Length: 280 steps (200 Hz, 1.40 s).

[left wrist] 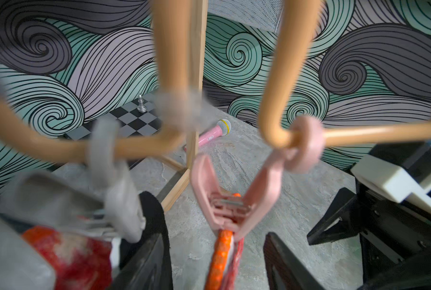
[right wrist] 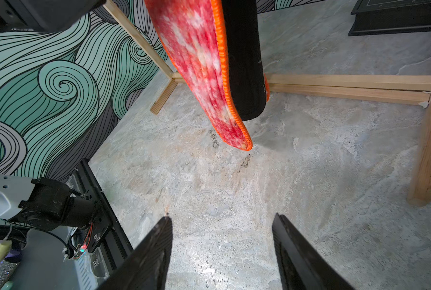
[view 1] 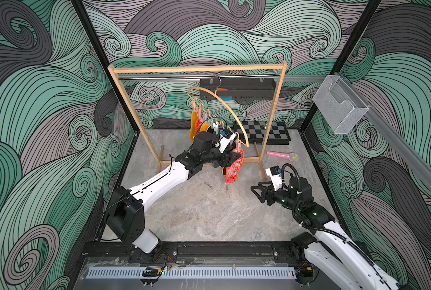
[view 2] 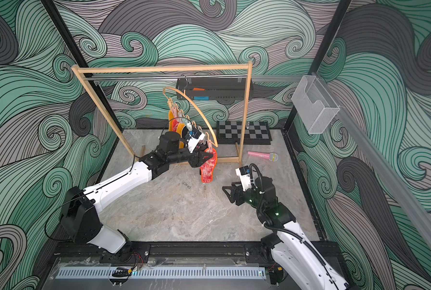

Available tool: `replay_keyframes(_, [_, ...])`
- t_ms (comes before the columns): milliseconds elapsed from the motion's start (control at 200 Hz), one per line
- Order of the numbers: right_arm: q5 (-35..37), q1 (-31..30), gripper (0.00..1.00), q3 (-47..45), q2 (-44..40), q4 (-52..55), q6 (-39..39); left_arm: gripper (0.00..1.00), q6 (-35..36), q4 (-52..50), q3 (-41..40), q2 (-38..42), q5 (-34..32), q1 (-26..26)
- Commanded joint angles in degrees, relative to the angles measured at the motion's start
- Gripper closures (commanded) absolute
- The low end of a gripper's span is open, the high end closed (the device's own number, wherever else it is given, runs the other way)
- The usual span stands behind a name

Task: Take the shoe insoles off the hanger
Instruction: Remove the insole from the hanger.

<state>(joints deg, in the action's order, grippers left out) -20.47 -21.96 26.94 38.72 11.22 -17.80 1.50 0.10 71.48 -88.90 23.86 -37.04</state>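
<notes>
Reaching under the tilted hanger point(view 1: 224, 105) in both top views, the left pincer point(view 1: 232, 160) straddles a red-white insole point(view 1: 234, 170); other insoles point(view 1: 193, 125) hang behind. Left wrist view: jaws wide either side of it, below its pink peg point(left wrist: 234, 200). Right wrist view: right pincer point(right wrist: 222, 251) wide, empty above the worktop point(right wrist: 309, 175). Next, likely: close, tug downward. No legible writing.

Robot lab test booth: printed swirl walls point(view 1: 46, 100) on black frame posts point(view 1: 93, 45), stone-look tabletop point(view 1: 209, 213), left arm point(view 1: 159, 182) and right arm point(view 1: 344, 251) bolted to front rail point(view 1: 222, 249), slotted cable duct point(view 1: 209, 273), unrelated props: chessboard point(view 1: 259, 130), pink microphone point(view 1: 280, 155), wire-mesh bin point(view 1: 339, 105).
</notes>
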Motion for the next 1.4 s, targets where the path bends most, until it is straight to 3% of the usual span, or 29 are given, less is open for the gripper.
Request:
replay_keyframes(0, [-1.0, -0.3, 0.35, -0.1, -0.5, -1.6, -0.2, 0.37, 0.5, 4.2, -2.5, -1.1, 7.6, -0.2])
replay_keyframes(110, [-1.4, -0.3, 0.35, -0.1, -0.4, -1.7, -0.3, 0.39, -1.1, 11.5, -5.8, -2.3, 10.7, -0.2])
replay_keyframes(350, [-1.4, -0.4, 0.35, -0.2, -0.6, -1.4, -0.3, 0.48, -6.1, 20.0, -7.9, -7.2, 6.6, -0.3])
replay_keyframes(530, [-1.3, -0.4, 0.35, -0.2, -0.8, -1.1, -0.4, 0.46, -7.6, 30.5, -10.7, -10.0, 2.8, -1.2])
replay_keyframes(645, [-1.4, -0.4, 0.35, -0.3, -0.6, -1.1, -0.6, 0.46, -8.6, 32.2, -10.5, -12.1, -2.5, -1.9])
replay_keyframes(841, [-1.6, -0.4, 0.35, -0.3, -1.0, -0.7, -0.9, 0.48, -9.9, 36.6, -11.8, -14.7, -4.6, -2.2])
replay_keyframes(971, [-1.5, -0.4, 0.35, -0.3, -1.2, -0.8, -0.9, 0.66, -11.0, 41.4, -13.2, -15.8, -5.0, -2.4])
replay_keyframes(1071, [-2.1, -0.4, 0.35, -0.3, -1.3, -0.5, -1.0, 0.83, -11.1, 39.7, -14.3, -14.6, -3.7, -2.4])
replay_keyframes(1276, [-3.9, -0.5, 0.36, 0.2, -0.8, -3.3, -1.1, 0.99, -10.3, 35.5, -18.5, -8.7, -2.1, -2.4])
replay_keyframes(1396, [-6.1, -0.5, 0.35, 2.4, 0.2, -4.6, -0.2, 1.0, -10.5, 27.1, -18.0, -4.8, -1.2, -2.4])
